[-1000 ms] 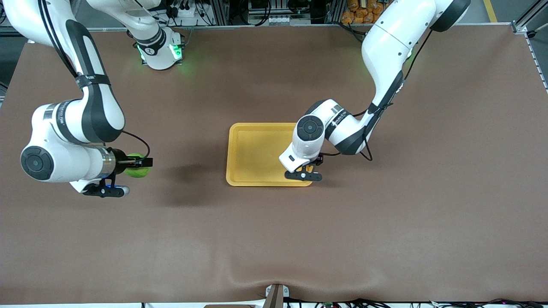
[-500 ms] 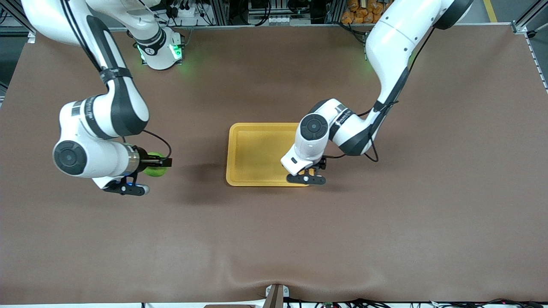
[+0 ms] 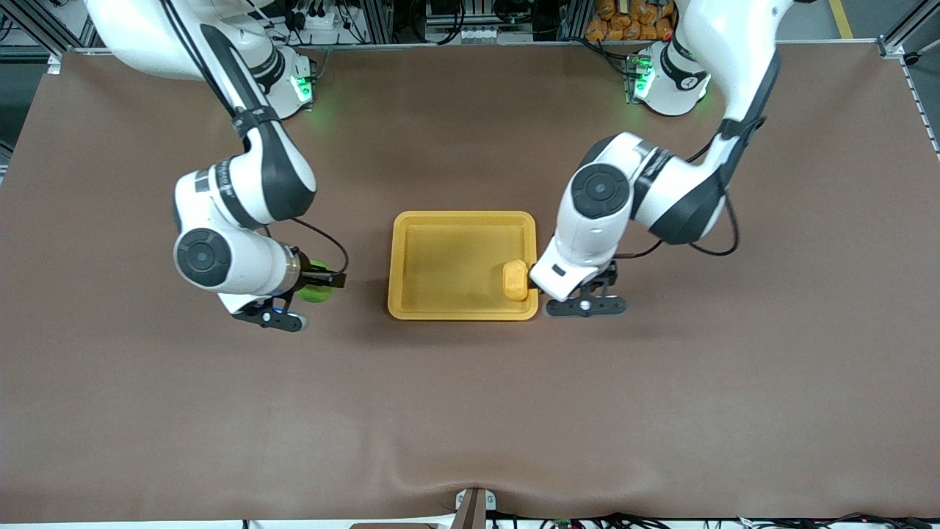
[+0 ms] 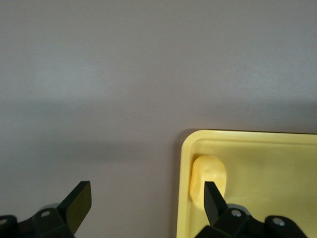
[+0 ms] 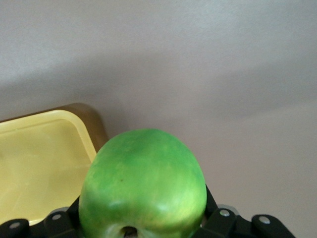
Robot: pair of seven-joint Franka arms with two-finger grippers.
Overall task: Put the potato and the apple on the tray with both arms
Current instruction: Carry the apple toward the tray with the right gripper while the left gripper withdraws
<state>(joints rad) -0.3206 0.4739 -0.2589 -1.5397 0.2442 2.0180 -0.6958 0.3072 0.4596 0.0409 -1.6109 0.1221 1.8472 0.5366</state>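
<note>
The yellow tray point(image 3: 463, 216) lies mid-table. The yellow-orange potato point(image 3: 515, 281) lies in it, against the rim at the corner toward the left arm's end and nearer the front camera. My left gripper point(image 3: 549, 292) is open and empty, high over the table just outside that rim; in the left wrist view point(image 4: 144, 198) the potato point(image 4: 209, 173) and the tray rim point(image 4: 247, 135) show by one finger. My right gripper point(image 3: 327, 281) is shut on the green apple point(image 3: 316, 292), over the bare table short of the tray. The right wrist view shows the apple point(image 5: 143, 183) and a tray corner point(image 5: 74, 116).
Brown mat point(image 3: 470, 411) covers the table. The arm bases with green lights point(image 3: 297, 88) stand at the table edge farthest from the front camera. Most of the tray floor is bare.
The left gripper has let go of the potato in the tray and drawn off it toward the left arm's end. The right arm has carried the apple closer to the tray.
</note>
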